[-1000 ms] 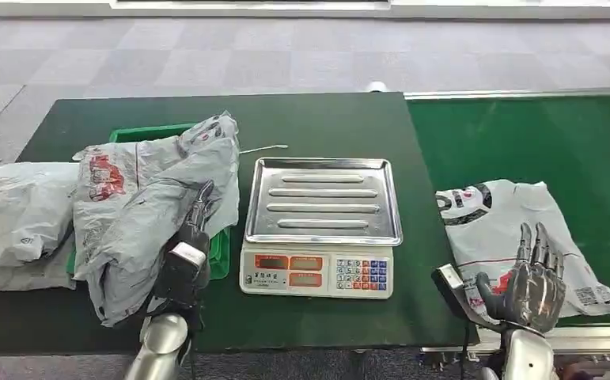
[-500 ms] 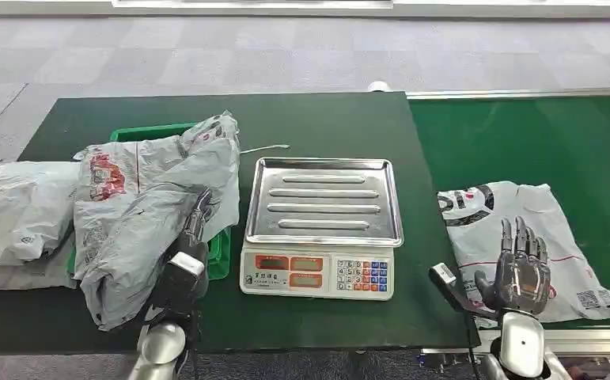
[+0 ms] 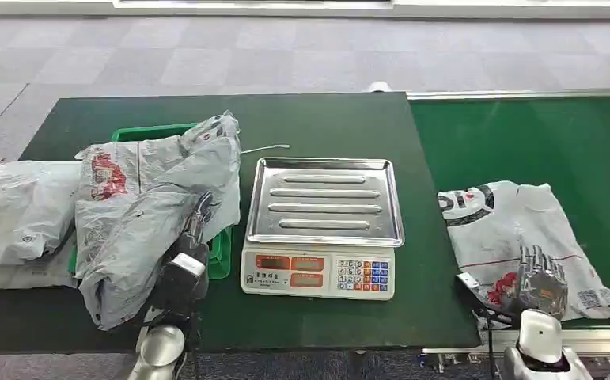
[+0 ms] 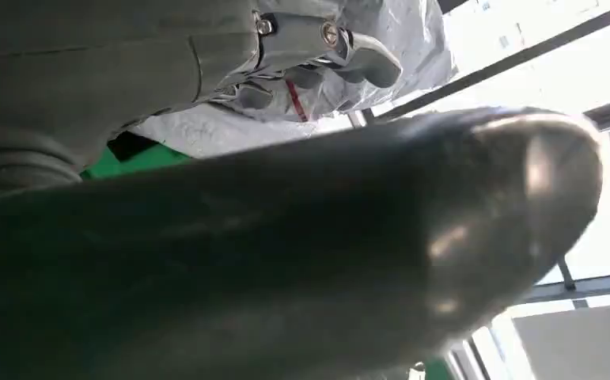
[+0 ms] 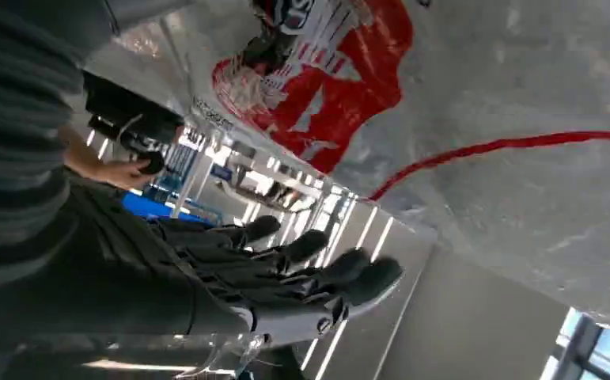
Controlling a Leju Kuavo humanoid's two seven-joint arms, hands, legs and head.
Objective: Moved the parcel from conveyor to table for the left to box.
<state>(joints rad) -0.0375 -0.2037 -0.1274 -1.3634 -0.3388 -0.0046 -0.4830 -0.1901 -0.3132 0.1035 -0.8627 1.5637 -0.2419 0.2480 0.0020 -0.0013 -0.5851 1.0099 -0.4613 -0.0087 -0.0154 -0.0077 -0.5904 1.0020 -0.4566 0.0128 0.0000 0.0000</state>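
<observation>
A pale grey parcel (image 3: 515, 229) with red print lies flat on the green conveyor (image 3: 523, 134) at the right. My right hand (image 3: 540, 285) hovers at the parcel's near edge, fingers straight, apart and pointing forward, holding nothing. In the right wrist view the parcel (image 5: 523, 119) is close in front of the dark fingers (image 5: 317, 269). My left hand (image 3: 187, 261) is at the table's front left, its fingers lying against a crumpled grey bag (image 3: 151, 214) without gripping it. That bag (image 4: 365, 47) also appears in the left wrist view behind the thick thumb (image 4: 325, 237).
A steel-topped weighing scale (image 3: 323, 229) stands mid-table between the two hands. Grey bags pile over a green box (image 3: 147, 132) at the left, with another grey bag (image 3: 17, 214) at the table's left edge. My right wrist's small dark camera mount is by the conveyor's near corner.
My right hand has sunk lower and shifted right along the parcel's near edge, its fingers tipping forward. The left hand and the bags have stayed put.
</observation>
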